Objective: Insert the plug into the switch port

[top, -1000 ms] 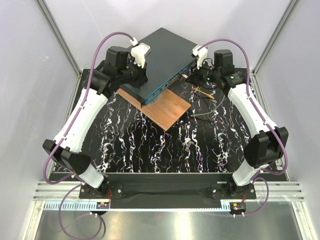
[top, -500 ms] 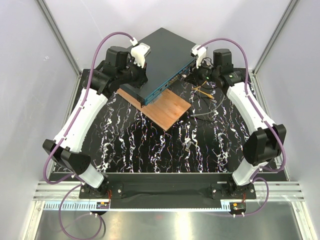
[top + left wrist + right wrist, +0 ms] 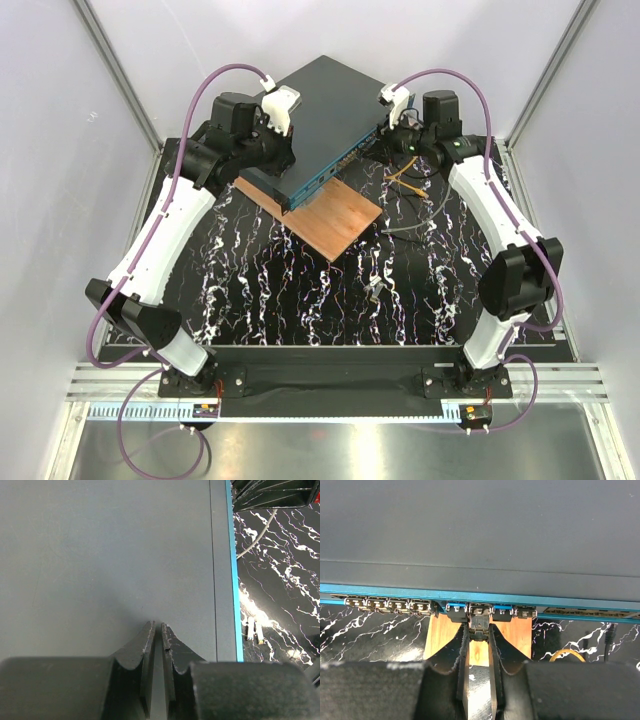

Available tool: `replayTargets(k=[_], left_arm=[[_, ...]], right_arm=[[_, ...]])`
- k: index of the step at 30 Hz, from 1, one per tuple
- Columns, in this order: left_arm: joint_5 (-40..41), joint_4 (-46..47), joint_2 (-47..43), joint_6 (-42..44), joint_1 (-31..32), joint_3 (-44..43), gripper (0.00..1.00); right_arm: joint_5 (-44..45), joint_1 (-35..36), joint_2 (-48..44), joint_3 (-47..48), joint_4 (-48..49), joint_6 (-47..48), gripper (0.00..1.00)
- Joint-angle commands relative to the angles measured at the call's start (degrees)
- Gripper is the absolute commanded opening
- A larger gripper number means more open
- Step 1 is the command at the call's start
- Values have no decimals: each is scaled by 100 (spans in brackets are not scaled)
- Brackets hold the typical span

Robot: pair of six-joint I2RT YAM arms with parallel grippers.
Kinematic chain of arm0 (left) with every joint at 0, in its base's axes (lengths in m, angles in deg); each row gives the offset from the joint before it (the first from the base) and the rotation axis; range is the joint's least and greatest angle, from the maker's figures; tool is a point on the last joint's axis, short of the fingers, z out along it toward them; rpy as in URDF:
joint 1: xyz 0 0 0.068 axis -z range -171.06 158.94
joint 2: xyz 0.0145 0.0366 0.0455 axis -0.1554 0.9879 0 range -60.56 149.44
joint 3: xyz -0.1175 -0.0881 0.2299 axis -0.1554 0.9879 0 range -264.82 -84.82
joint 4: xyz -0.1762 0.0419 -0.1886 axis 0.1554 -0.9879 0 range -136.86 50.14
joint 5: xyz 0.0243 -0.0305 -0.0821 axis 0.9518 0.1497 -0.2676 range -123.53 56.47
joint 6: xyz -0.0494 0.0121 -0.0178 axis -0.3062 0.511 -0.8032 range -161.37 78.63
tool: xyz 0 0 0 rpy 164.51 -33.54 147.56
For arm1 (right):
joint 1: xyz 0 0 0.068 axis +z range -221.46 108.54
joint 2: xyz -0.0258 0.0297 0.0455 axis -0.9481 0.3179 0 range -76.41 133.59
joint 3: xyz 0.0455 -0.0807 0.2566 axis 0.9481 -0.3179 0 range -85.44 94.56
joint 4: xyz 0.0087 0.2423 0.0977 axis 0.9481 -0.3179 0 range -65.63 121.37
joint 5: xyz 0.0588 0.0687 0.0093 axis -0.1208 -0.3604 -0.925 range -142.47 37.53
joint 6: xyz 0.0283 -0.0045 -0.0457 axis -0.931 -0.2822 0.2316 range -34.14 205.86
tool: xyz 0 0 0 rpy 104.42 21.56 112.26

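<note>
The switch (image 3: pixel 325 115) lies at the back middle of the mat, its dark top facing up and its teal front face (image 3: pixel 470 600) showing a row of small sockets. My right gripper (image 3: pixel 479 629) is shut on the plug (image 3: pixel 479 622), a tiny grey piece pinched between its fingertips. The plug's front end sits in the mouth of a socket near the middle of the row. My left gripper (image 3: pixel 157 626) is shut with nothing in it, and its tips rest over the switch's top (image 3: pixel 110 555) near the left end.
A brown wooden board (image 3: pixel 330 215) lies under the switch's front edge. Yellow cables (image 3: pixel 405 178) and a long grey cable (image 3: pixel 420 225) lie to the right of it. A small loose piece (image 3: pixel 375 290) rests mid-mat.
My right arm has pushed forward and a little left toward the switch's front face, carrying the plug with it. The left arm has not moved.
</note>
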Motion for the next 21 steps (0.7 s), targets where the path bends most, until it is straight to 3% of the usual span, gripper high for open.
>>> replayTargets(k=[1,4,12,21], left_arm=[[-42,174,1,1,-35,-63,14],[-60,165,10,-8,-27,-63,14],[-60,156,10,-17,-35,-63,14],[-60,156,10,-25,-35,-72,14]], right_arm=[[-515,130,39,441,194,-78,0],[-445,130,57,450,167,-43,5],[-217,130,-171,240,36,211,51],[21,95,-347,116,-316,510,67]])
